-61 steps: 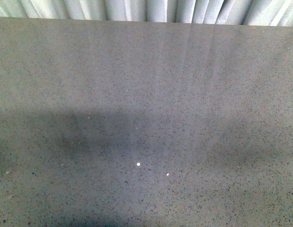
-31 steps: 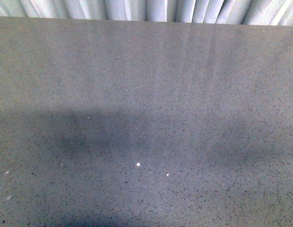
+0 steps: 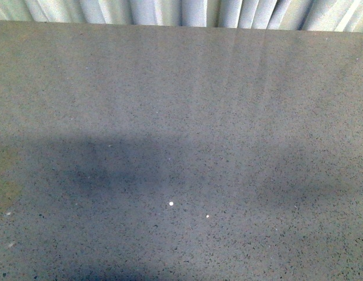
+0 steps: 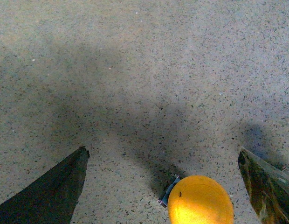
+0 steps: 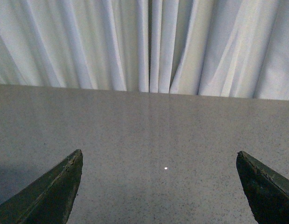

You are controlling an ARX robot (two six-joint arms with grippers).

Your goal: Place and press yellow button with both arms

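Front camera only gets the grey speckled table (image 3: 181, 117), no arms in shot. From the left wrist, the left gripper (image 4: 162, 150) has its fingers spread wide. The yellow button (image 4: 200, 200) sits between them, touching neither, half cut off by the frame edge. It's probably standing on the table, and a bit of blue base (image 4: 168, 192) peeks out. The right gripper (image 5: 159, 154) is spread too, holding nothing and facing the white curtain (image 5: 149, 42).

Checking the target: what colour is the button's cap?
Yellow-orange cap, clearest in left wrist view.
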